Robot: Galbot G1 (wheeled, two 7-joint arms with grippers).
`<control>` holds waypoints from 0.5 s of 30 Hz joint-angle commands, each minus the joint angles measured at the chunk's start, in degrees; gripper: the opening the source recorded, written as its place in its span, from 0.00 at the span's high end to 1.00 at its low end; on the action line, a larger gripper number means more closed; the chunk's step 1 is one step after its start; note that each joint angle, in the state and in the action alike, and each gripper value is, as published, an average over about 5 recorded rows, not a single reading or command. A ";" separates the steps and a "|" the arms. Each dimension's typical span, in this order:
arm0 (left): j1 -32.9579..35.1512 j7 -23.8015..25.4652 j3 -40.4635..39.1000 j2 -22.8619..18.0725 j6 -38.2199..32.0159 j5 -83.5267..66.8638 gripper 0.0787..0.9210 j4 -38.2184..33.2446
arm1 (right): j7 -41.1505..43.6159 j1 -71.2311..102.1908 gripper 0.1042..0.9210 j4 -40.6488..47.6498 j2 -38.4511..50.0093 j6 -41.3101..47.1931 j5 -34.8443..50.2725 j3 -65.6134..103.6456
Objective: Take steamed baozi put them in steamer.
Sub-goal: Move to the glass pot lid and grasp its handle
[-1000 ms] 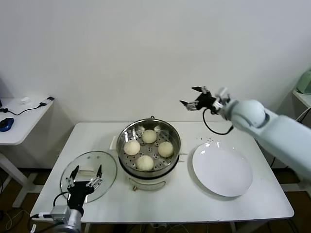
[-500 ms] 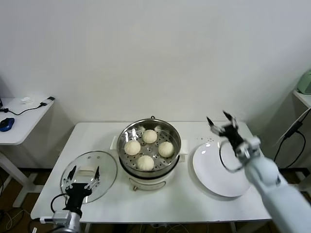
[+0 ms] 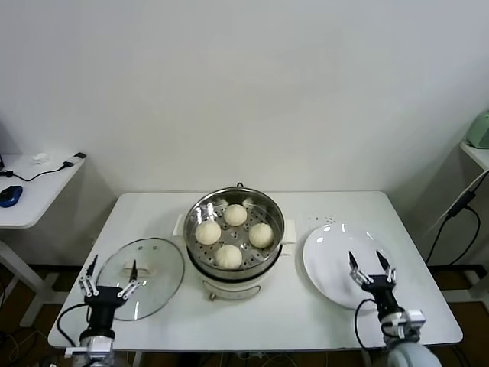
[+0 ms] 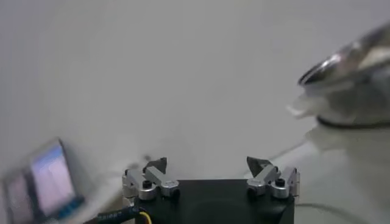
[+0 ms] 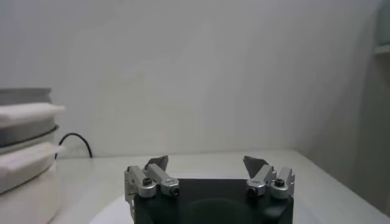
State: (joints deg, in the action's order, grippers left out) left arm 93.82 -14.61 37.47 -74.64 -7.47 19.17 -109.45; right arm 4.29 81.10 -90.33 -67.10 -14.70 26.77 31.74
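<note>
With all four steamed baozi [image 3: 232,233] sitting in the steamer [image 3: 236,238], the right gripper [image 3: 372,269] has dropped from high behind the plate [image 3: 338,258] to the table's [image 3: 290,313] near edge, spread and empty like the left gripper [image 3: 109,278], so loading looks finished.

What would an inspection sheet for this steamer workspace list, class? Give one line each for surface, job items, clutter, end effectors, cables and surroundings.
Surface: white table, bare between items.
Job items: four steamed baozi sit inside the steamer at table centre.
Clutter: glass lid lying flat left of the steamer; white plate on its right, nothing on it.
End effectors: left end effector open, raised at the near left edge by the lid; right end effector open, low over the plate's near edge; neither holds anything.
Cables: black cable on the side desk.
Surroundings: plain white wall.
</note>
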 commanded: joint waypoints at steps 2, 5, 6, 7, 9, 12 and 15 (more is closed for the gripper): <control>-1.19 -11.14 0.28 4.97 -1.02 49.09 0.12 13.57 | 1.00 6.10 0.12 -2.00 -5.93 -1.00 -6.14 2.24; -3.07 -12.62 -0.46 4.32 1.47 51.16 0.12 17.19 | 1.05 5.51 0.12 -2.58 -5.99 0.27 -7.55 1.85; -3.78 -13.02 -0.61 3.99 2.10 51.96 0.12 18.39 | 1.02 5.30 0.12 -2.77 -5.95 0.82 -7.83 1.81; -4.49 -13.30 -0.75 3.64 2.59 52.78 0.12 19.52 | 1.00 5.11 0.12 -2.94 -5.91 1.36 -8.08 1.77; -5.63 -13.47 -1.19 3.23 3.26 53.96 0.12 21.52 | 0.97 4.84 0.12 -3.26 -5.73 2.19 -8.56 1.74; -7.12 -13.45 -1.87 2.83 3.97 54.64 0.12 23.86 | 0.90 4.44 0.12 -3.68 -5.52 2.94 -8.91 1.75; -8.47 -13.38 -2.17 2.59 4.10 55.09 0.12 25.16 | 0.74 4.25 0.12 -4.12 -5.46 3.42 -8.95 1.87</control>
State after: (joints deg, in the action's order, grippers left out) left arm 89.77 -24.45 36.27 -72.27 -5.70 59.82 -94.32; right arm 4.91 84.35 -93.34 -71.22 -13.00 20.24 33.06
